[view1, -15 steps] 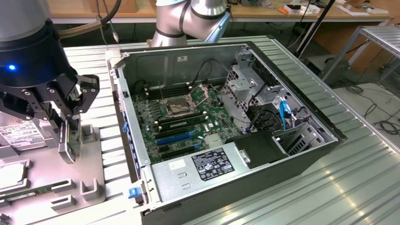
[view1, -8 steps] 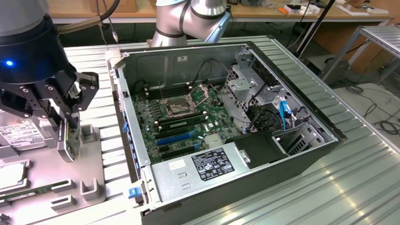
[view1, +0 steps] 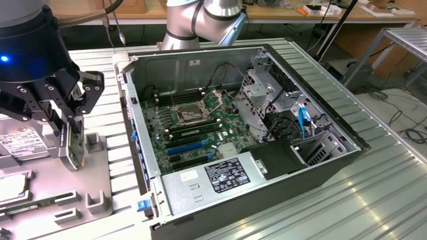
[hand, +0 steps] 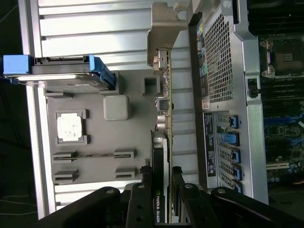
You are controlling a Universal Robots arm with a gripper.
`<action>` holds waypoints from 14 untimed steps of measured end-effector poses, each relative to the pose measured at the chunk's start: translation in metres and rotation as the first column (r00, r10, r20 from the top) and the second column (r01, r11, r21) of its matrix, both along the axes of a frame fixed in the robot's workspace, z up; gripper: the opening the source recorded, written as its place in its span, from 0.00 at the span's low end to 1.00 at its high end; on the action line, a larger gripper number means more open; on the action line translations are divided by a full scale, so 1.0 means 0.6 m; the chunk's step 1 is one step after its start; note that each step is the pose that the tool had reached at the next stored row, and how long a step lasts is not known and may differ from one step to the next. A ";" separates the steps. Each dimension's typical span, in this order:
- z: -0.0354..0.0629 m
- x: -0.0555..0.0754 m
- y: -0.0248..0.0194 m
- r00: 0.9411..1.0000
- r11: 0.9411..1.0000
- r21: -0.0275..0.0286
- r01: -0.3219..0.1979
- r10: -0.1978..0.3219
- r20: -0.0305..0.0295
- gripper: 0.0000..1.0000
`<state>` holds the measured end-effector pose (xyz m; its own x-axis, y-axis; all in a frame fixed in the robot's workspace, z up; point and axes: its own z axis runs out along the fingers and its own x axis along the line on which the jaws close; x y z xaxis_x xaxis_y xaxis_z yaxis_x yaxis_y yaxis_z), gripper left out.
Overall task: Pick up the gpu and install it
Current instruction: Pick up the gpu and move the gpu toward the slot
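The gpu [view1: 72, 149] is a thin dark card held on edge over the grey parts tray, its silver bracket end pointing sideways. My black gripper [view1: 69, 134] is shut on it, one finger on each face, at the exterior view's left. In the wrist view the gpu [hand: 164, 118] runs edge-on away from my gripper [hand: 167, 192], with its silver bracket [hand: 164, 28] at the far end. The open computer case [view1: 200, 54] lies beside the tray, at the exterior view's centre. Its green motherboard [view1: 193, 125] and blue card slots [view1: 187, 147] are exposed.
On the tray lie a silver hard drive [view1: 23, 142] with blue rails [hand: 102, 71], a square processor [hand: 70, 127] and a green memory stick [view1: 33, 205]. The case holds a power supply [view1: 213, 175] and drive cage [view1: 263, 95]. The arm's base [view1: 200, 20] stands behind the case.
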<state>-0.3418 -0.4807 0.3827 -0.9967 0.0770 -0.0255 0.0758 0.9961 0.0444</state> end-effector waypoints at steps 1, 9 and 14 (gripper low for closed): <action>0.002 0.000 0.0000 1.000 1.000 0.000 0.000 0.000 0.000 0.27; 0.013 0.000 0.0000 1.000 1.000 0.000 0.000 0.000 0.000 0.27; 0.020 0.000 0.0000 1.000 1.000 0.000 0.000 0.000 0.000 0.27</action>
